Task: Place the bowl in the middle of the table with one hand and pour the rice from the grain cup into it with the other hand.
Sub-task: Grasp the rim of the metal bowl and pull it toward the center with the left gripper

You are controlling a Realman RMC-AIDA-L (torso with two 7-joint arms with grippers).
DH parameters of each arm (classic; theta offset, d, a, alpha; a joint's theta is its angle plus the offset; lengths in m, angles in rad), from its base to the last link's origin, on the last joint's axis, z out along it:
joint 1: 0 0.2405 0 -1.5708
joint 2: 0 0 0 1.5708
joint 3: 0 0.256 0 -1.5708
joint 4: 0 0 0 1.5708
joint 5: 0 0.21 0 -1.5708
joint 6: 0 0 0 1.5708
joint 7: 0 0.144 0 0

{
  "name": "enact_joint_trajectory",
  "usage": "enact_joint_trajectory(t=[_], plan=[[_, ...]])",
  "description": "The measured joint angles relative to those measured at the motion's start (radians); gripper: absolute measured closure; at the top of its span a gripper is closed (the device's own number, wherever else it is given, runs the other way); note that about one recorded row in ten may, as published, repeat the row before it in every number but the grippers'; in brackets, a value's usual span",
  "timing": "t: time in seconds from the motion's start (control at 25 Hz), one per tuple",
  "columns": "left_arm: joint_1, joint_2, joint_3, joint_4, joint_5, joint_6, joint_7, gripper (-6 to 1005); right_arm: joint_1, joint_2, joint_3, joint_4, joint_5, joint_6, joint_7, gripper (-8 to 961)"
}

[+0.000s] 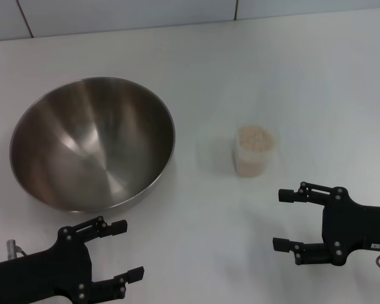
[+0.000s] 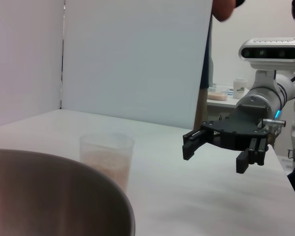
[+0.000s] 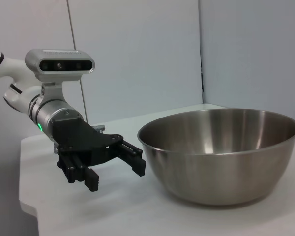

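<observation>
The steel bowl (image 1: 92, 142) stands upright and empty on the left part of the white table (image 1: 240, 69). The clear grain cup (image 1: 255, 152) stands upright right of the bowl, apart from it, filled with beige rice (image 1: 256, 138). My left gripper (image 1: 128, 250) is open and empty, just in front of the bowl. My right gripper (image 1: 281, 219) is open and empty, in front of and slightly right of the cup. The left wrist view shows the bowl's rim (image 2: 64, 169), the cup (image 2: 106, 157) and the right gripper (image 2: 214, 156). The right wrist view shows the bowl (image 3: 221, 152) and the left gripper (image 3: 117, 176); the cup is out of that view.
White wall panels (image 1: 126, 12) stand behind the table's far edge. In the left wrist view, a side shelf with small containers (image 2: 226, 92) sits beyond the table's right side. The table's left edge (image 3: 27, 206) shows in the right wrist view.
</observation>
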Motion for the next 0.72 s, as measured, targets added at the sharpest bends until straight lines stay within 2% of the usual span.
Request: enact_joint_trajectory(t=[0.36, 0.48, 0.52, 0.56, 0.6, 0.68, 0.72], plan=[[0.001, 0.000, 0.000, 0.002, 0.000, 0.005, 0.000, 202, 0.000, 0.000, -0.001, 0.000, 0.000, 0.001, -0.001, 123], [0.007, 0.002, -0.018, 0.012, -0.002, 0.069, 0.004, 202, 0.000, 0.000, 0.000, 0.000, 0.000, 0.001, -0.001, 125], [0.013, -0.006, -0.088, 0.028, -0.007, 0.170, 0.010, 202, 0.000, 0.000, -0.001, 0.000, 0.000, 0.001, -0.001, 125], [0.013, -0.006, -0.088, 0.028, -0.007, 0.170, 0.010, 202, 0.000, 0.000, -0.001, 0.000, 0.000, 0.001, -0.001, 125], [0.015, -0.014, -0.135, 0.038, -0.009, 0.216, 0.012, 202, 0.000, 0.000, 0.000, 0.000, 0.000, 0.001, -0.001, 126], [0.017, -0.042, -0.248, 0.063, -0.009, 0.296, -0.002, 202, 0.000, 0.000, -0.001, 0.000, 0.000, 0.002, -0.001, 127], [0.016, -0.071, -0.379, 0.136, -0.002, 0.307, -0.104, 202, 0.000, 0.000, -0.001, 0.000, 0.000, 0.002, -0.001, 127]])
